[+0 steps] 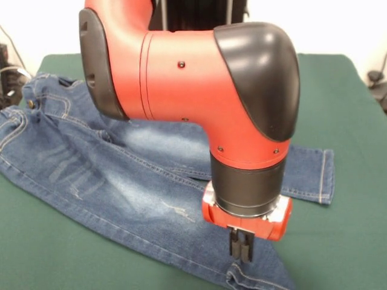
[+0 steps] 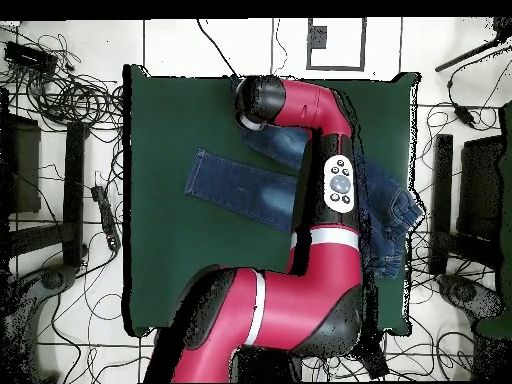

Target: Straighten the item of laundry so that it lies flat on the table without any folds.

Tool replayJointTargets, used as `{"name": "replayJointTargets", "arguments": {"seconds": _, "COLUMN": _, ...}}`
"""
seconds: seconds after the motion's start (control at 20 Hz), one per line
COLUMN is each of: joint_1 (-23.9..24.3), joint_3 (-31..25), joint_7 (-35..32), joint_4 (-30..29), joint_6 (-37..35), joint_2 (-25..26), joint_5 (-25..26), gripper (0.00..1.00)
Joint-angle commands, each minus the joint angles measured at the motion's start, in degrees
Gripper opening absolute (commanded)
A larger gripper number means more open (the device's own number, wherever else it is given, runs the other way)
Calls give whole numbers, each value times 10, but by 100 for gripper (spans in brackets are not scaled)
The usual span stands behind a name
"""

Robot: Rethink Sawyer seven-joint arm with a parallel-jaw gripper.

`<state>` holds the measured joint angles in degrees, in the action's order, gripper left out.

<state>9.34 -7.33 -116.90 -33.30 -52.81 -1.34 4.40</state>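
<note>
The blue denim jeans [image 1: 121, 181] lie spread on the dark green table [image 1: 338, 96]. In the front view the waist is at the left, one leg runs right to a hemmed cuff [image 1: 320, 175], and the other runs to the near edge. The cloth is rumpled near the waist and crotch. My gripper [image 1: 240, 252] hangs straight down over the near leg's cuff with its fingers [image 1: 235, 243] drawn together and the tips at the cloth. I cannot tell whether cloth is pinched. In the overhead view the arm [image 2: 300, 105] hides the gripper, and the jeans [image 2: 240, 188] lie mid-table.
The big red arm [image 1: 181, 72] covers the middle of the jeans in the front view. Cables [image 2: 70, 95] and dark stands [image 2: 75, 190] ring the table on the floor. Bare green cloth [image 2: 180, 280] lies on the robot's side.
</note>
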Motion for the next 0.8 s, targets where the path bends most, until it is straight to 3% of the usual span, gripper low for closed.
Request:
{"name": "replayJointTargets", "arguments": {"seconds": 0.05, "joint_1": -21, "joint_3": -21, "joint_7": -58, "joint_4": -85, "joint_6": -59, "joint_2": -7, "joint_5": -21, "gripper": 0}}
{"name": "replayJointTargets", "arguments": {"seconds": 0.3, "joint_1": -23, "joint_3": -17, "joint_7": -70, "joint_4": -92, "joint_6": -54, "joint_2": -9, "joint_5": -25, "gripper": 0}}
{"name": "replayJointTargets", "arguments": {"seconds": 0.8, "joint_1": -32, "joint_3": -10, "joint_7": -117, "joint_4": -76, "joint_6": -121, "joint_2": -4, "joint_5": -53, "gripper": 0}}
